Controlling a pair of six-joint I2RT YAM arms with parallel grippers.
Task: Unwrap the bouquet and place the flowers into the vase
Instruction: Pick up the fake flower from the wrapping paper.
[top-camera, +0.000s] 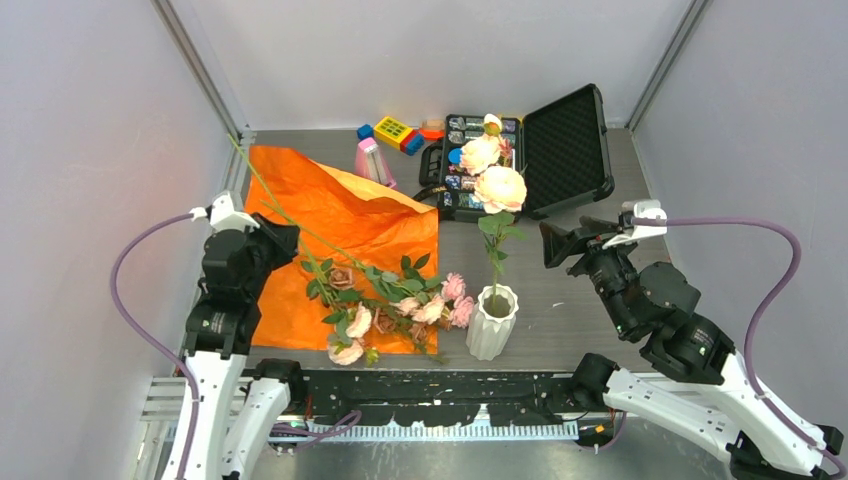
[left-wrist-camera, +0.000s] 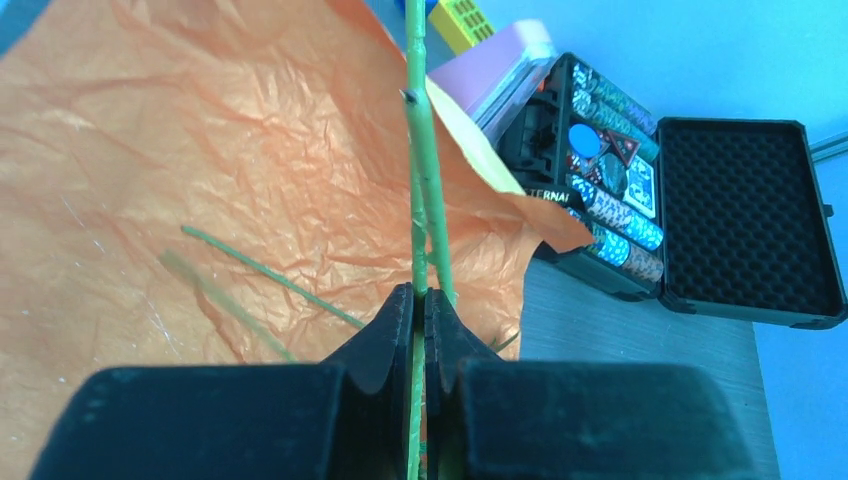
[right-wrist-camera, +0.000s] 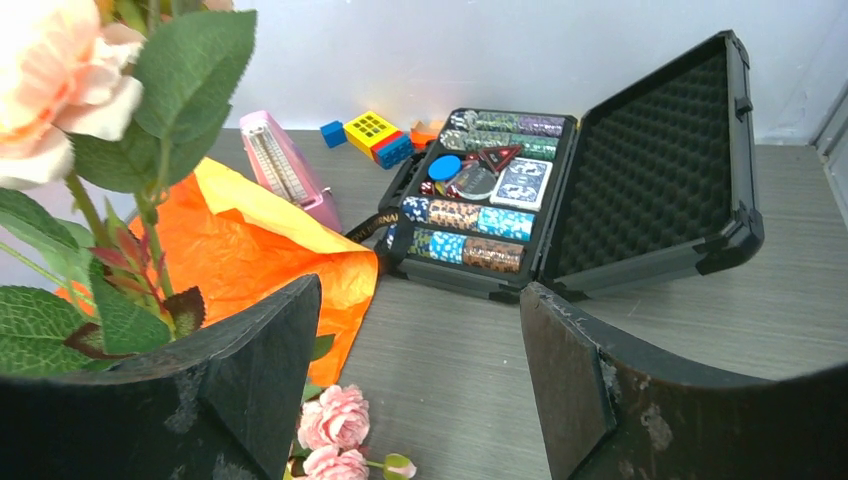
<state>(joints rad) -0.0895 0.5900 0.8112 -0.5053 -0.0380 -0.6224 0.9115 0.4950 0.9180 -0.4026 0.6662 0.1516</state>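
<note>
The bouquet is undone. Its crinkled orange paper (top-camera: 340, 215) lies spread flat, and loose flowers (top-camera: 395, 305) lie in a heap across the paper's near edge. My left gripper (top-camera: 288, 238) is over the paper, shut on one long green stem (left-wrist-camera: 424, 200) that runs on past its fingertips (left-wrist-camera: 420, 300). The white ribbed vase (top-camera: 492, 322) stands right of the heap and holds one tall stem with peach roses (top-camera: 500, 188). My right gripper (top-camera: 560, 243) hovers right of the vase, open and empty (right-wrist-camera: 420, 300). That peach rose (right-wrist-camera: 50, 90) is at its left, with pink roses (right-wrist-camera: 335, 415) below.
An open black case of poker chips (top-camera: 520, 160) sits at the back, its lid (right-wrist-camera: 650, 160) tilted up. A pink metronome-shaped object (top-camera: 372, 160) and coloured toy blocks (top-camera: 395, 132) stand behind the paper. Grey walls close in on both sides.
</note>
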